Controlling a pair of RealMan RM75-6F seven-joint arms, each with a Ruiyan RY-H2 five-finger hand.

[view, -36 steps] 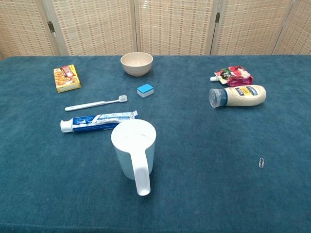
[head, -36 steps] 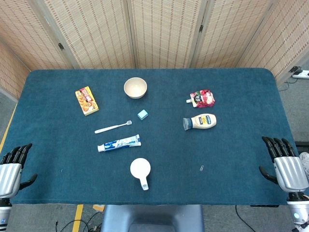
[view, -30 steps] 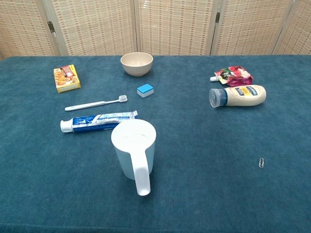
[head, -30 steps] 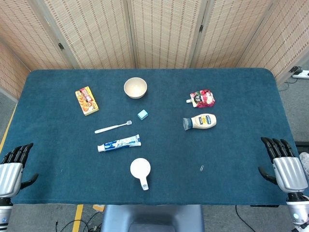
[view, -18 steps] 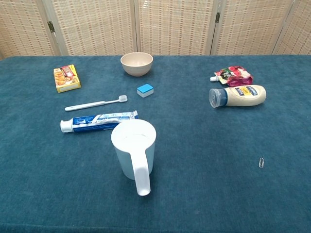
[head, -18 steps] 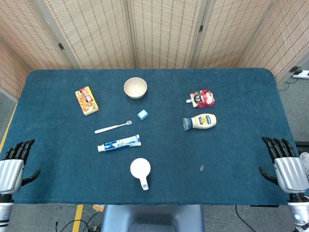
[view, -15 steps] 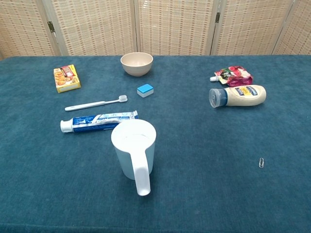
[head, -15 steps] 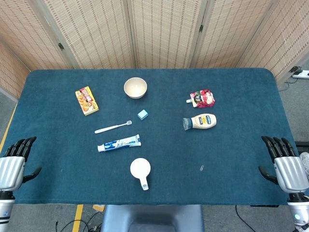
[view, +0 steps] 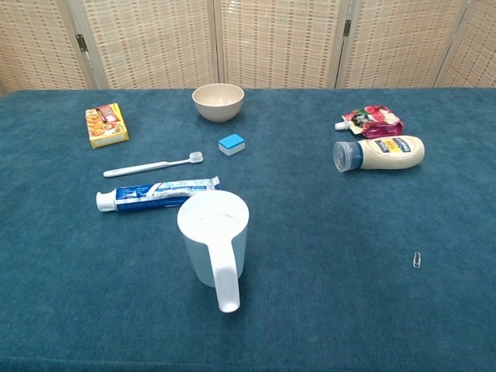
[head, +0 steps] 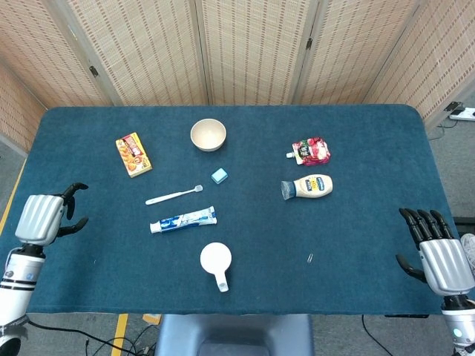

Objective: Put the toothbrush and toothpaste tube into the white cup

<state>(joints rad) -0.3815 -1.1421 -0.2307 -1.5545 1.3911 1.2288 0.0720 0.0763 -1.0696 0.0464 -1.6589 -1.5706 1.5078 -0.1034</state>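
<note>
Nearest the robot, the white cup [view: 213, 236] stands upright, handle toward the camera. Just beyond it lies the toothpaste tube [view: 158, 194], then the toothbrush [view: 153, 164], both flat on the table [head: 356, 222]. At the left edge, the left hand [head: 43, 216] is empty, fingers apart; at the right edge, the right hand [head: 436, 252] is likewise empty, fingers spread.

Head view: high, looking steeply down over the whole blue-carpeted bench [head: 356, 133]. Chest view: low, close, facing the woven screens; both share the bench's middle.
</note>
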